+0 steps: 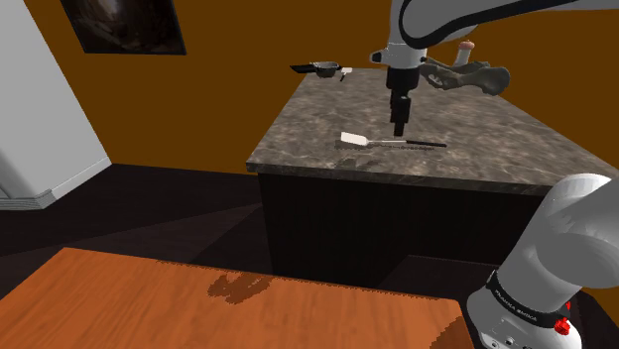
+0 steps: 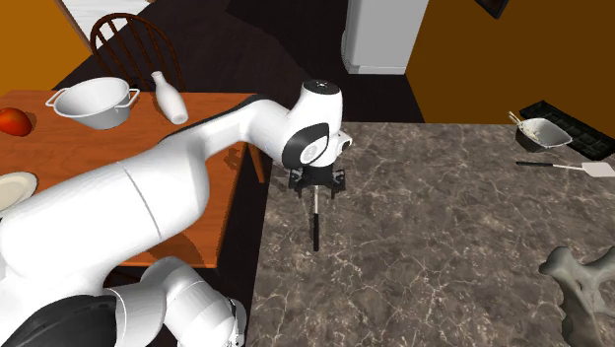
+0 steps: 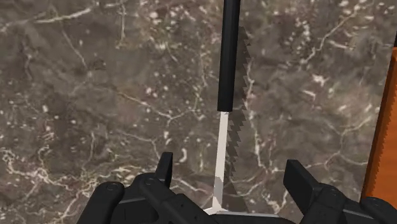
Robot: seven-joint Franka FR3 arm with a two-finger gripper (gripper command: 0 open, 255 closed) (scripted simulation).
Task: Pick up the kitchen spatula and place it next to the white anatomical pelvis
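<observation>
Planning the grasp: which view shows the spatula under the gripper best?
Shoulder view: the spatula lies whole, white blade to black handle. Wrist view shows handle and shaft, blade mostly hidden. Second exterior view shows its handle by the gripper.

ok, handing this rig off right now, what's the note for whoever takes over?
Gripper: open, low over the spatula, fingers either side of its white shaft, not touching.
Spatula: flat on the marble counter.
Grey pelvis: at the counter's far edge in the shoulder view, apart from the spatula.
Done: lined up for the grasp.
Left: descend, close, lift, set beside the pelvis.
</observation>
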